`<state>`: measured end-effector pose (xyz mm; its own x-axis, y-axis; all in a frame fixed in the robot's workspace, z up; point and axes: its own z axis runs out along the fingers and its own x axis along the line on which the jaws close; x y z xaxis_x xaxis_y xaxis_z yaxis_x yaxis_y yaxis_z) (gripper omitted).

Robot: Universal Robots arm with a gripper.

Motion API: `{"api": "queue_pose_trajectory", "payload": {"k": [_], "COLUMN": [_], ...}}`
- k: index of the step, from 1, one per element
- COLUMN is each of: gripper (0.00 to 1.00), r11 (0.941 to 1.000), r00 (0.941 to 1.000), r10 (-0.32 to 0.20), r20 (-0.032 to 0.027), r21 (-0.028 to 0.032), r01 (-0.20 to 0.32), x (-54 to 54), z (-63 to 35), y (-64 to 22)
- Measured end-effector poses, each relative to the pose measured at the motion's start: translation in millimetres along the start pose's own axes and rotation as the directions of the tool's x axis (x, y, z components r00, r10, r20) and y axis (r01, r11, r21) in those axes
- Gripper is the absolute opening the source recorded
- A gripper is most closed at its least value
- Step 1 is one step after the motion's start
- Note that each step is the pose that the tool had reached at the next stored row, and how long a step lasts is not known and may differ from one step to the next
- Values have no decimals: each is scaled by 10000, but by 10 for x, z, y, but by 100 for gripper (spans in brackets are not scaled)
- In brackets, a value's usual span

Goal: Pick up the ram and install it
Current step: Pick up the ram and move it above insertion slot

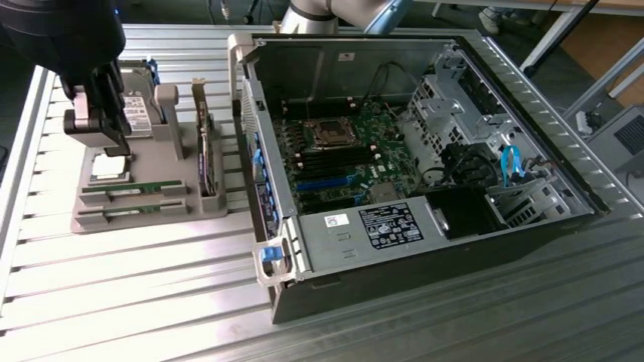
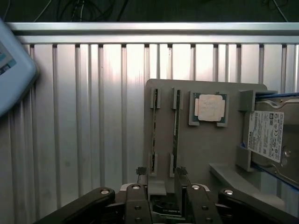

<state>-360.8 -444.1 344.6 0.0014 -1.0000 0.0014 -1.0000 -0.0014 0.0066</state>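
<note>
Here, ram (image 1: 136,186) (image 2: 175,128): a thin green stick standing on its long edge in a slot of the gray holder, just beside the processor and not gripped.
Second stick (image 1: 136,209) (image 2: 153,126): the same kind of part, in the neighbouring slot, parallel to the first and on the side away from the processor.
End effector (image 1: 105,147) (image 2: 161,172): released, with its fingers (image 2: 140,171) spread and nothing between them. It hangs over the holder; in the wrist view the two tips sit near one end of the sticks, apparently clear of both, though contact is hard to judge.
Holder (image 1: 121,224) (image 2: 205,149): a flat gray tray with raised brackets, lying on the counter at the exterior view's left.
Processor (image 1: 108,167) (image 2: 209,108): a square silver chip lying flat in its recess on the holder.
Hard drive (image 1: 138,113) (image 2: 266,135): a silver box with a white label, held in brackets at the holder's far end, partly behind the end effector in the exterior view.
Upright card (image 1: 207,151): a dark part standing on edge along the holder's side nearest the case; its type is unclear.
Computer case (image 1: 563,188): open on its side at the exterior view's right, apart from the holder, with the motherboard (image 1: 372,151) exposed.
Memory slots (image 1: 327,162): long black sockets just below the processor socket (image 1: 330,133).
Power supply (image 1: 387,226): a labelled box at the case's near end.
Counter (image 1: 151,294) (image 2: 84,116): ribbed aluminium.
</note>
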Motion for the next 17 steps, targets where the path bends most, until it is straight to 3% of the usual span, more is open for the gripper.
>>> {"api": "queue_pose_trajectory", "payload": {"k": [17], "gripper": [35], "r11": [10000], "r00": [10000], "r10": [0], "r20": [0], "r21": [-1], "r01": [0], "x": [0], "z": [140], "y": [-1]}}
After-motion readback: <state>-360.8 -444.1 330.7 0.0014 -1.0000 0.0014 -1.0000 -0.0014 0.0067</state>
